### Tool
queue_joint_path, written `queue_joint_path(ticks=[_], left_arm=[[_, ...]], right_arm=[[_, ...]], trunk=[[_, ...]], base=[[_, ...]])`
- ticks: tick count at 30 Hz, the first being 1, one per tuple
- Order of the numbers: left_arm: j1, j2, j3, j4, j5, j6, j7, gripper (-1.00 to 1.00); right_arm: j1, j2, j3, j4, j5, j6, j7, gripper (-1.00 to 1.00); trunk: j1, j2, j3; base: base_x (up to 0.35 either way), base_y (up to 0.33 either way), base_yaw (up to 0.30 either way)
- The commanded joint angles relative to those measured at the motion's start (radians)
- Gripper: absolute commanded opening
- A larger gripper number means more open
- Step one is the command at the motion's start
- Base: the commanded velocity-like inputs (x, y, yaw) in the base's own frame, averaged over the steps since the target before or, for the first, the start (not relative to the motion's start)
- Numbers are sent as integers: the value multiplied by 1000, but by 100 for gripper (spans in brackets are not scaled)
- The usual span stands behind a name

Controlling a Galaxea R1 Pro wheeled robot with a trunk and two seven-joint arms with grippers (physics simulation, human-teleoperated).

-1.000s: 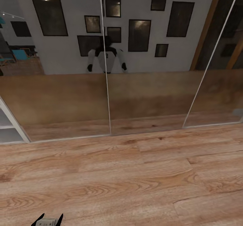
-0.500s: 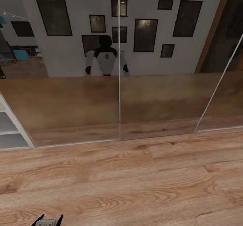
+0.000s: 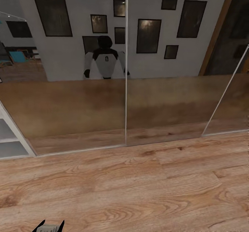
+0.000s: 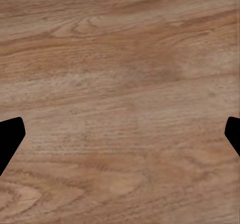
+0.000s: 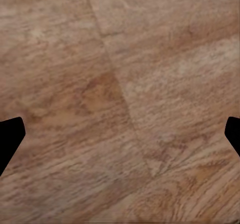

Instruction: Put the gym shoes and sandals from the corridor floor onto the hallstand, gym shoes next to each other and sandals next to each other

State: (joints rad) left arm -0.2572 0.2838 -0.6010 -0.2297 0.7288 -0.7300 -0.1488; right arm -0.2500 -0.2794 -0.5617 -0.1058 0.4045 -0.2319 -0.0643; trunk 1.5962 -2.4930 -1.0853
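Left tool (image 4: 120, 134): two dark fingertips sit at opposite edges of the left wrist view, spread wide, nothing between them but bare corridor floor (image 4: 120, 83). In the head view the same tool (image 3: 48, 226) shows as two black tips at the lower edge, left of centre, with a pale grey part between them.

Right tool (image 5: 120, 134): dark fingertips likewise at opposite edges of the right wrist view, spread wide, holding nothing. A plank joint in the wood runs beneath it.

Head view, near field: light brown wood planks with strong grain run across the frame.

Mid field: mirrored sliding panels (image 3: 79, 114) stand along the far edge of the floor, split by thin pale frames, their lower part reflecting the planks.

At the left edge, beside the mirror, a slice of the hallstand (image 3: 8, 140): pale grey-white, a slanted upright and two low open shelves, both bare in the part visible.

Far field, in the reflection: a white and black robot (image 3: 103, 60) stands facing the mirror, before a grey wall hung with dark framed pictures (image 3: 148, 36).
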Motion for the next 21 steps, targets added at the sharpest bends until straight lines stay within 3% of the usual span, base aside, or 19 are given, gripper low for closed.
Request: queue_joint_path(ticks=[1,13,21], left_arm=[[0,0,0,0,0,0,0,100],[0,0,0,10,0,0,1,100],[0,0,0,11,0,0,1,100]], right_arm=[[0,0,0,0,0,0,0,100],[0,4,-1,1,-3,-3,-5,100],[0,18,-1,1,-3,-4,-54,100]], trunk=[[0,0,0],[0,0,-2],[0,0,-7]], base=[[22,36,-163],[8,14,-220],[1,2,-256]])
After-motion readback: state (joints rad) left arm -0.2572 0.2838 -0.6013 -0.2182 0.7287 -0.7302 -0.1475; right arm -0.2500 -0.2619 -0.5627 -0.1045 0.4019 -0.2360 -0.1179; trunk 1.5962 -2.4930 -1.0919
